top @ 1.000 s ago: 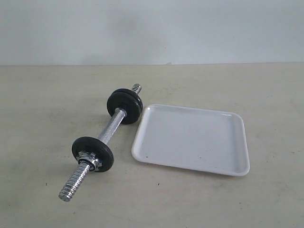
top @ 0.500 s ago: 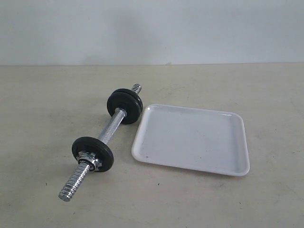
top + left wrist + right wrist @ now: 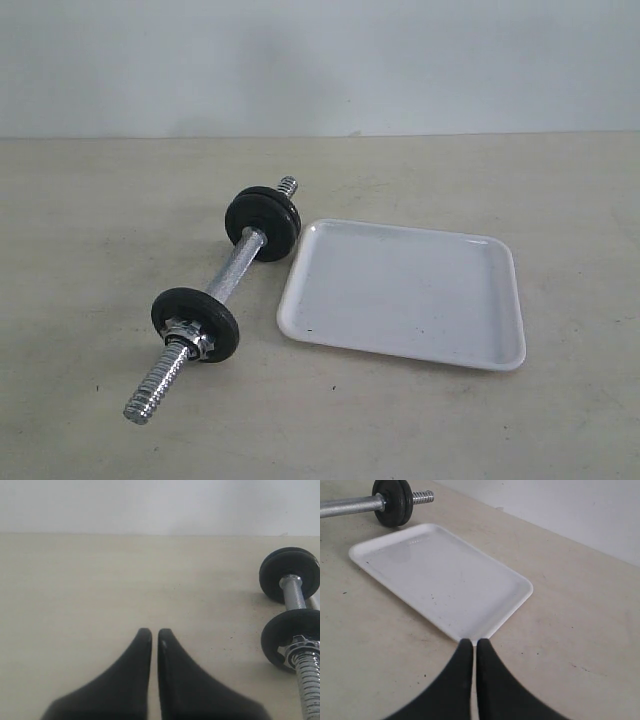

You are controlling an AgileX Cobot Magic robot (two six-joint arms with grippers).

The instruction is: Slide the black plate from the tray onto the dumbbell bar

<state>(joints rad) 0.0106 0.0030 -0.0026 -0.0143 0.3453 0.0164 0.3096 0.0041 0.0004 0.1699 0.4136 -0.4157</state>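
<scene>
The dumbbell bar (image 3: 232,272) lies slantwise on the table, left of the white tray (image 3: 400,295). One black plate (image 3: 194,323) sits on its near end behind a silver nut collar. At the far end is a thicker black plate (image 3: 262,223) that looks like two discs pressed together. The tray holds nothing. My left gripper (image 3: 154,632) is shut and empty over bare table, with the bar (image 3: 295,594) off to one side. My right gripper (image 3: 474,642) is shut and empty, its tips just short of a corner of the tray (image 3: 440,577). Neither gripper shows in the exterior view.
The table top (image 3: 110,200) is pale beige and runs back to a plain light wall (image 3: 320,60). The bar's near threaded end (image 3: 155,390) sticks out toward the front edge.
</scene>
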